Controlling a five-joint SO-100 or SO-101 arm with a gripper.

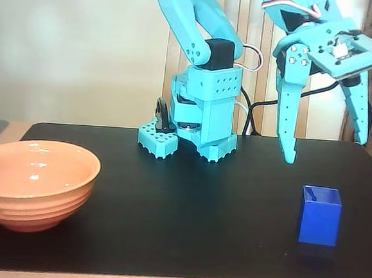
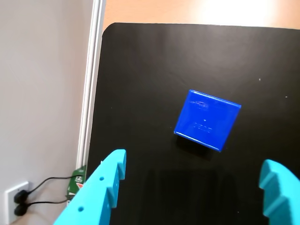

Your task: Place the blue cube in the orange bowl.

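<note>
The blue cube [image 1: 320, 214] stands upright on the black mat at the front right in the fixed view. It also shows in the wrist view [image 2: 206, 120], between and ahead of the fingers. My turquoise gripper [image 1: 327, 150] hangs open above and behind the cube, apart from it, its fingertips [image 2: 112, 173] spread wide and empty. The orange bowl [image 1: 33, 182] sits at the front left of the mat, far from the cube; nothing shows inside it.
The arm's turquoise base [image 1: 196, 130] stands at the back middle of the black mat [image 1: 187, 210], with cables behind it. The mat's left edge borders a white wall and a socket with plugs [image 2: 18, 202] in the wrist view.
</note>
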